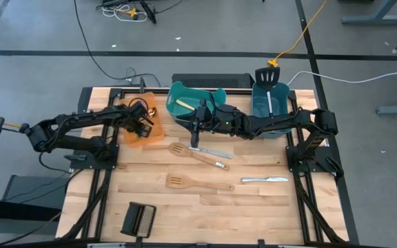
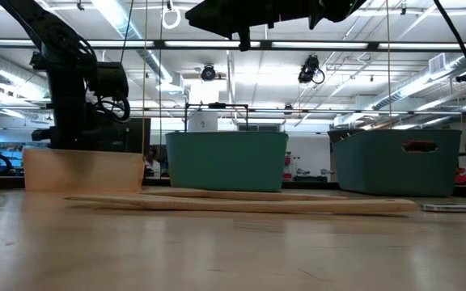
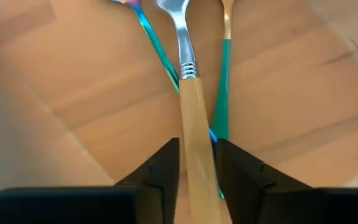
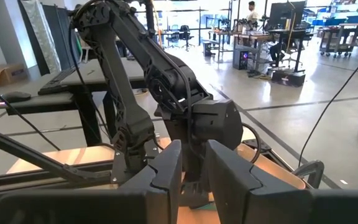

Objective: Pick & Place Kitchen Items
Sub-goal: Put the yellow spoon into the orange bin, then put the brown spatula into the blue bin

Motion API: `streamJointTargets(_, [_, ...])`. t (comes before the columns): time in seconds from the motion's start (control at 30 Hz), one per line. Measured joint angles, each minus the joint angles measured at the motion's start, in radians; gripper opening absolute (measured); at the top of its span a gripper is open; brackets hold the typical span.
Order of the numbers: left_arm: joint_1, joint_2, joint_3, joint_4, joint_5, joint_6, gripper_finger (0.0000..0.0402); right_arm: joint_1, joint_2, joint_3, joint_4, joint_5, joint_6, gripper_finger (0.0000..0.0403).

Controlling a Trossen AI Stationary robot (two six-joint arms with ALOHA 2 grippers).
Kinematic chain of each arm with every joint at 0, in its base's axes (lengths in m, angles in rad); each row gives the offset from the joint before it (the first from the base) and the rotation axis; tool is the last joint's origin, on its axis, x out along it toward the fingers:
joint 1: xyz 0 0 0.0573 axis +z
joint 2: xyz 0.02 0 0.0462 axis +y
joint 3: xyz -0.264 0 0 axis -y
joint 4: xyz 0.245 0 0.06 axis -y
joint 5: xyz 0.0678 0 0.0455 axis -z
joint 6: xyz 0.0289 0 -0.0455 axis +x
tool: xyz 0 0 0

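While the left pincer [image 3: 197,165] opens over a wooden-handled utensil [image 3: 188,99], the right pincer's [image 4: 192,165] state stays unclear.

we look down on a light wooden table [image 1: 185,213]. on it stand an orange bin [image 1: 142,131] at the back left, a teal bin [image 1: 185,103] at the back middle and a darker teal bin [image 1: 271,110] at the back right. two wooden slotted spatulas lie mid-table, one [image 1: 188,153] nearer the bins, one [image 1: 191,183] below it. a silver knife [image 1: 264,180] lies to their right. a black ribbed block [image 1: 138,220] sits near the front left.
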Motion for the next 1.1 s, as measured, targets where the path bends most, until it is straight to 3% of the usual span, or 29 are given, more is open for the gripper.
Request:
streamJointTargets(0.2, [0.000,0.000,0.000,0.000,0.000,0.001,0.0162,0.000,0.000,0.000,-0.003,0.000,0.000,0.0087])
streamJointTargets(0.37, [0.000,0.000,0.000,0.006,0.000,0.049,0.0180,0.000,0.000,0.000,-0.033,-0.001,0.002,0.0087])
streamJointTargets(0.77, [-0.003,-0.019,0.000,0.086,0.002,0.132,0.0182,0.000,0.000,0.000,-0.285,-0.055,0.058,0.0087])
streamJointTargets(1.1, [-0.062,-0.175,0.000,0.126,0.004,0.176,0.0181,0.058,0.000,0.001,-0.564,-0.056,0.084,0.0087])
